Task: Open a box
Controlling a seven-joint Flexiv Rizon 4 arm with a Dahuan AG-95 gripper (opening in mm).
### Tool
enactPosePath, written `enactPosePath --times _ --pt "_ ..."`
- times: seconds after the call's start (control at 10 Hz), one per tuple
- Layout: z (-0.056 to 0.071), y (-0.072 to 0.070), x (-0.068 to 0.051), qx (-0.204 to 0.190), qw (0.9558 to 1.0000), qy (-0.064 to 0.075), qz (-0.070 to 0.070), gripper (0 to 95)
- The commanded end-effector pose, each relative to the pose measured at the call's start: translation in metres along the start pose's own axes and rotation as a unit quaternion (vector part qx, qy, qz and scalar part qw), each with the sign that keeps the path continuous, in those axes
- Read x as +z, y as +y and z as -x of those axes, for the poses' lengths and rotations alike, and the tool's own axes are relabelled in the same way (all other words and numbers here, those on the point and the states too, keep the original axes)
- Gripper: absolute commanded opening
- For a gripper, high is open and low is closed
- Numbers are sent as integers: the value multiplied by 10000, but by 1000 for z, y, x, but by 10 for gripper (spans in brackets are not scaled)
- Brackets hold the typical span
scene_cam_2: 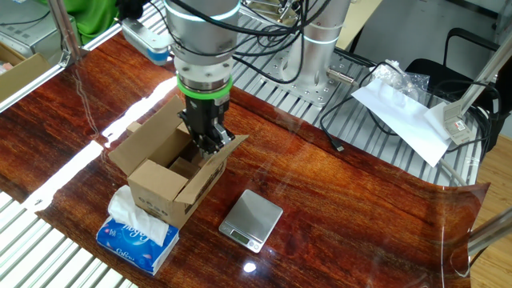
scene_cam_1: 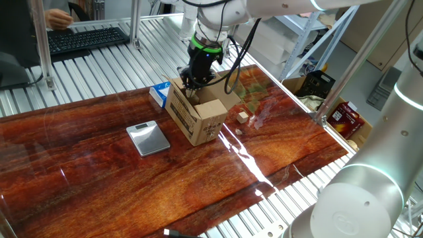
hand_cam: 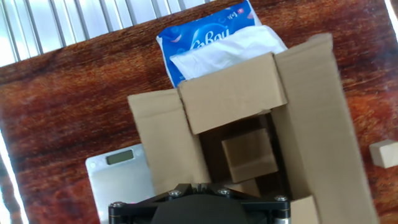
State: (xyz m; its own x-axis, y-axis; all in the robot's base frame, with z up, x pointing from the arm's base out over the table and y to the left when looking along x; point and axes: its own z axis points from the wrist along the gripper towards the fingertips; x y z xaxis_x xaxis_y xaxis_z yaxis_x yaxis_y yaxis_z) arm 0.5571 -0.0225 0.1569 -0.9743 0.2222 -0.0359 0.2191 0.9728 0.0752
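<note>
The brown cardboard box [scene_cam_1: 200, 118] stands on the wooden table with its long top flaps spread outward. It also shows in the other fixed view [scene_cam_2: 164, 180] and in the hand view [hand_cam: 233, 93]. My gripper [scene_cam_1: 191, 82] hangs over the box's open top, its tips low at the inner edge of one long flap [scene_cam_2: 210, 141]. The fingers look pressed together, and I cannot see anything held between them. In the hand view only the gripper's dark base [hand_cam: 200, 185] shows at the bottom. A small cardboard piece [hand_cam: 249, 155] lies inside the box.
A blue-and-white tissue packet [scene_cam_1: 158, 93] [scene_cam_2: 134, 234] [hand_cam: 205, 34] lies against the box's far end. A flat silver scale [scene_cam_1: 148, 137] [scene_cam_2: 251, 220] [hand_cam: 118, 180] lies beside the box. A small wooden block [scene_cam_1: 243, 116] [hand_cam: 385, 154] sits on the other side.
</note>
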Motion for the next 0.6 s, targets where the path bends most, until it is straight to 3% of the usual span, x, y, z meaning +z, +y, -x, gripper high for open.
enactPosePath --times 0.1,0.6 --pt "1 -8 4 -100 9999 -6 37 0" --pt "4 -14 16 -213 9997 -69 45 0"
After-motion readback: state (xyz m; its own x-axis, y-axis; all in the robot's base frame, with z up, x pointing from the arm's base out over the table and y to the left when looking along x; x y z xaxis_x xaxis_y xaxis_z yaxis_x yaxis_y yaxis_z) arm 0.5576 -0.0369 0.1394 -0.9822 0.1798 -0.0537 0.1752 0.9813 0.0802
